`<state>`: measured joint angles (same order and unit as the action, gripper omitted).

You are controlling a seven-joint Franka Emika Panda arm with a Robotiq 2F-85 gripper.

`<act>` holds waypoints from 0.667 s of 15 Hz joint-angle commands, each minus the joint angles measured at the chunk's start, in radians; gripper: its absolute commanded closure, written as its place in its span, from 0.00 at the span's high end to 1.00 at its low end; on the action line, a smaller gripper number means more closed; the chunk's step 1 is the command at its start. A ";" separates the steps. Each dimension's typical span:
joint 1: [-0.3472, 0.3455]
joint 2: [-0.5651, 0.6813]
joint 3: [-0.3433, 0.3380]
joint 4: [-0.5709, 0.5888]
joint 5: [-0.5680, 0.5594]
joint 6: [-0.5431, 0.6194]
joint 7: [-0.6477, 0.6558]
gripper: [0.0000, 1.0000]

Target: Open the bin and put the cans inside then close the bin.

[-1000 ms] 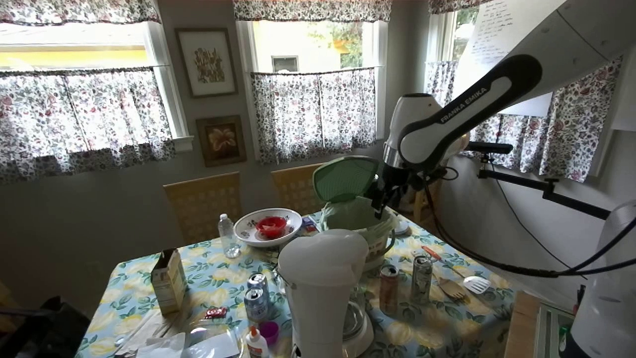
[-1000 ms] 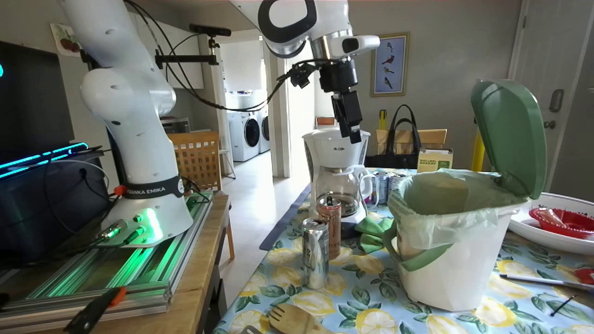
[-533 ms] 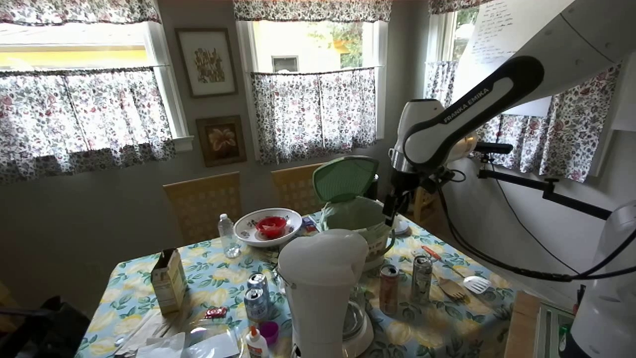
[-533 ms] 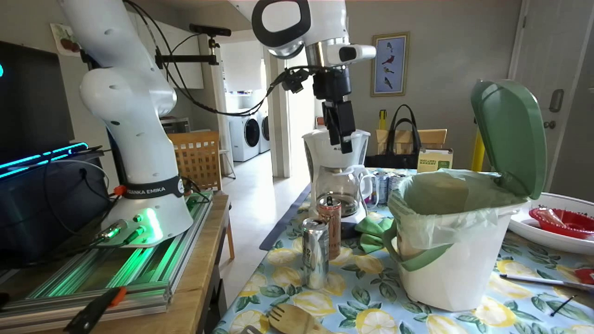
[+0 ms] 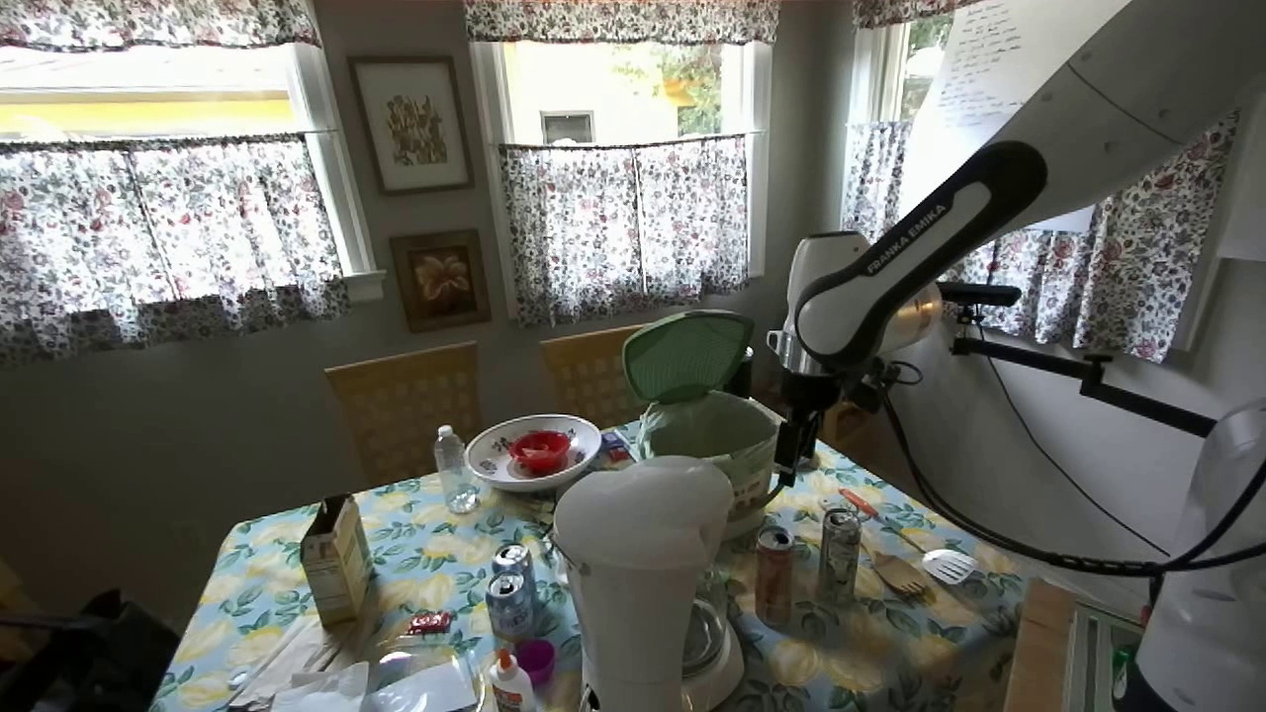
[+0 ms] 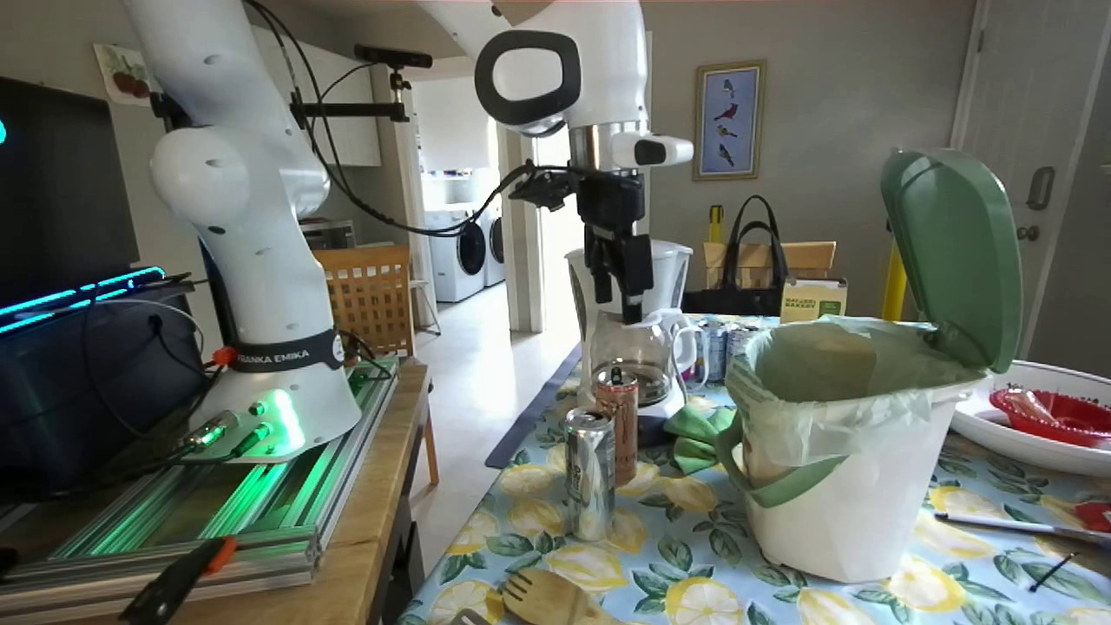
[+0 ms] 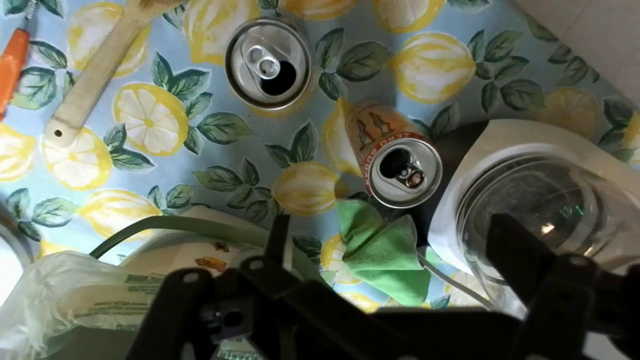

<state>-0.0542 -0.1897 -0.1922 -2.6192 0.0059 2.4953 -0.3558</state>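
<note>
The white bin (image 6: 851, 512), lined with a pale green bag, stands with its green lid (image 6: 963, 260) raised. Beside it a silver can (image 6: 590, 495) and an orange-red can (image 6: 626, 395) stand upright on the table. Two bluish-silver cans (image 5: 509, 611) are beyond the coffee maker from the bin. Black and pointing down, my gripper (image 6: 618, 308) hangs above the level of the cans, to the bin's side. In the wrist view its fingers are wide apart with nothing held; the silver can top (image 7: 268, 65) and orange can top (image 7: 406, 172) show ahead of them.
A white coffee maker (image 5: 643, 554) with a glass carafe (image 7: 535, 200) rises close to the orange can. A green cloth (image 7: 385, 255) lies between it and the bin. Wooden fork (image 7: 90, 80), large bowl (image 5: 485, 450), plastic bottle (image 5: 455, 475) and carton (image 5: 336, 569) are also on the table.
My gripper has come down and moved away from above the bin toward the side where the silver and orange cans stand. Its jaws have stayed apart; bin and cans have not moved.
</note>
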 commanded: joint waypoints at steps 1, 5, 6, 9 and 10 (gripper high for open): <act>0.022 0.055 0.002 -0.006 0.067 0.046 -0.120 1.00; 0.022 0.108 0.029 -0.011 0.058 0.100 -0.151 1.00; 0.017 0.121 0.037 -0.013 0.043 0.121 -0.134 1.00; 0.011 0.157 0.056 -0.030 0.022 0.214 -0.115 1.00; 0.012 0.171 0.061 -0.032 0.028 0.233 -0.124 1.00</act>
<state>-0.0336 -0.0566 -0.1523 -2.6337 0.0435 2.6530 -0.4804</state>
